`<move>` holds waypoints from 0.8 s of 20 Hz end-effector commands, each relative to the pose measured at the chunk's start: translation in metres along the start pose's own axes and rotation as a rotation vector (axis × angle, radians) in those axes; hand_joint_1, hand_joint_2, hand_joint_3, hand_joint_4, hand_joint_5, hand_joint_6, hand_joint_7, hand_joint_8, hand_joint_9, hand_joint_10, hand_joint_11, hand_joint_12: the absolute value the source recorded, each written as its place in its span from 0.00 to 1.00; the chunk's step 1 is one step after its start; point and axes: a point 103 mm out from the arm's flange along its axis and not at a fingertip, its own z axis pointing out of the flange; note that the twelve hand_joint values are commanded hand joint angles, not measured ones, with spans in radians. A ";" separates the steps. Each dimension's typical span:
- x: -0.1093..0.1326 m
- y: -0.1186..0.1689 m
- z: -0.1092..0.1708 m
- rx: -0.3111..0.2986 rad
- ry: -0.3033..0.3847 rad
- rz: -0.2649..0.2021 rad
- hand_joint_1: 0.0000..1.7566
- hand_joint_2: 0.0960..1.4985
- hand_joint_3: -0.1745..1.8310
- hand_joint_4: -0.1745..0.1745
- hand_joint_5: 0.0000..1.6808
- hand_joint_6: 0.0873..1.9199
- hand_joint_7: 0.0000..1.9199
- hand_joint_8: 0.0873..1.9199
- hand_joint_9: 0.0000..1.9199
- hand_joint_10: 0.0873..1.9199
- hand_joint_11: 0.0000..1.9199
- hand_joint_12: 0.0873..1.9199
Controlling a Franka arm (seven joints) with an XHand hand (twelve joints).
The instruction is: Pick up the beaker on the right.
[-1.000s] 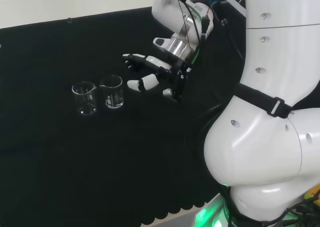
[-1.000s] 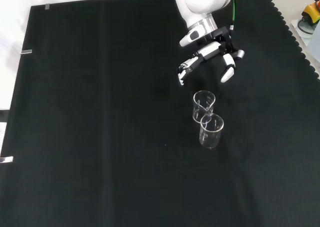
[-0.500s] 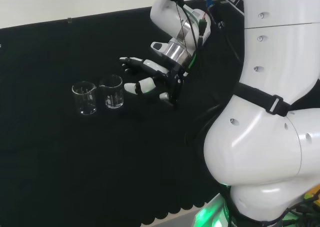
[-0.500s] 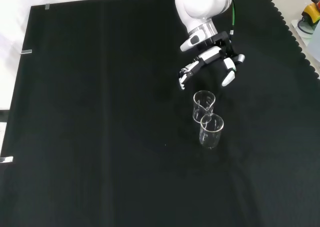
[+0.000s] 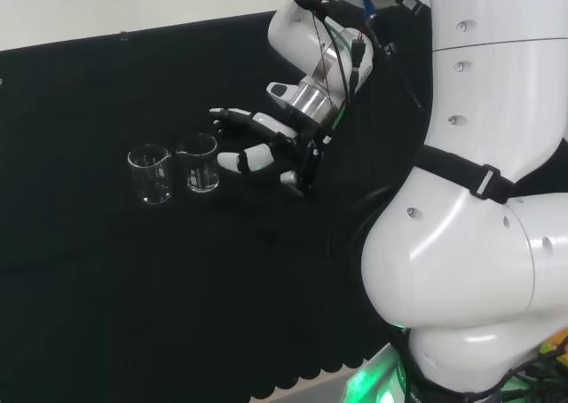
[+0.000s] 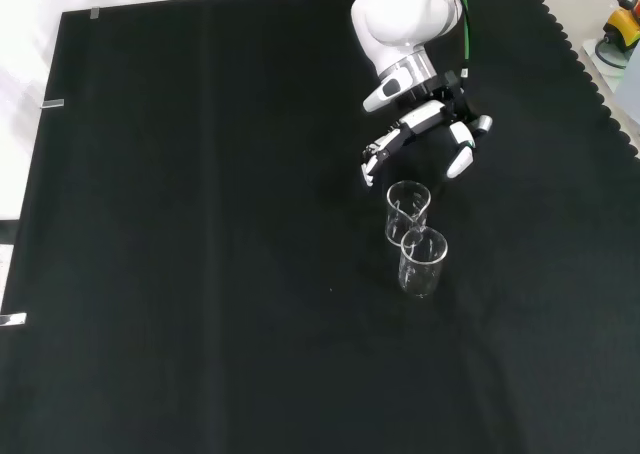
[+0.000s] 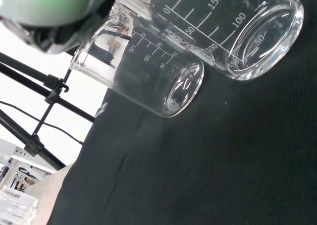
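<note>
Standing upright on the black cloth [image 5: 89, 270], right-hand beaker [image 5: 201, 162] in the head view, just beside a second beaker [image 5: 150, 173] on its left. Same pair in the front view, one behind the other, target the farther one [image 6: 407, 210]. Hovering near its right in the head view, the hand [image 5: 266, 141], fingers [image 5: 232, 161] spread and relaxed, holding nothing, not touching glass. Approach about done; closing round, gripping and lifting left. Printed graduation marks and numbers on both beakers in the wrist view [image 7: 233, 31]; no brand made out.
</note>
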 end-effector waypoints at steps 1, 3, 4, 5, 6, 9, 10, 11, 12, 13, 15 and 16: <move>0.002 0.002 0.006 -0.006 -0.008 -0.001 0.47 0.16 0.62 0.41 0.14 0.00 0.11 0.26 0.14 0.28 0.00 0.58; 0.002 0.003 0.006 -0.005 -0.012 0.003 0.47 0.16 0.62 0.41 0.14 0.00 0.11 0.26 0.14 0.28 0.00 0.58; 0.002 0.004 0.008 -0.001 -0.017 0.002 0.47 0.16 0.62 0.41 0.14 0.00 0.11 0.26 0.14 0.28 0.00 0.58; 0.002 0.004 0.009 -0.002 -0.016 0.007 0.47 0.16 0.62 0.41 0.14 0.00 0.11 0.26 0.14 0.28 0.00 0.58; 0.001 0.005 0.010 -0.002 -0.015 0.011 0.47 0.16 0.62 0.41 0.14 0.00 0.11 0.26 0.14 0.28 0.00 0.58; 0.000 0.005 0.013 -0.017 -0.004 0.020 0.47 0.16 0.62 0.41 0.14 0.00 0.11 0.26 0.14 0.28 0.00 0.57; 0.000 0.005 0.014 -0.019 -0.005 0.020 0.47 0.16 0.62 0.41 0.14 0.00 0.11 0.26 0.14 0.28 0.00 0.57; 0.000 0.006 0.015 -0.024 -0.003 0.018 0.47 0.15 0.62 0.40 0.14 0.00 0.11 0.26 0.14 0.28 0.00 0.57; 0.000 0.006 0.015 -0.029 0.001 0.017 0.47 0.15 0.61 0.40 0.14 0.00 0.11 0.26 0.14 0.28 0.00 0.57; 0.000 0.006 0.017 -0.035 0.000 0.014 0.47 0.16 0.61 0.40 0.14 0.00 0.11 0.26 0.14 0.28 0.00 0.57; 0.001 0.008 0.019 -0.043 0.001 0.012 0.47 0.16 0.60 0.40 0.15 0.00 0.11 0.26 0.14 0.28 0.00 0.57; 0.000 0.008 0.020 -0.044 0.003 0.011 0.46 0.16 0.60 0.40 0.15 0.00 0.11 0.27 0.14 0.28 0.00 0.57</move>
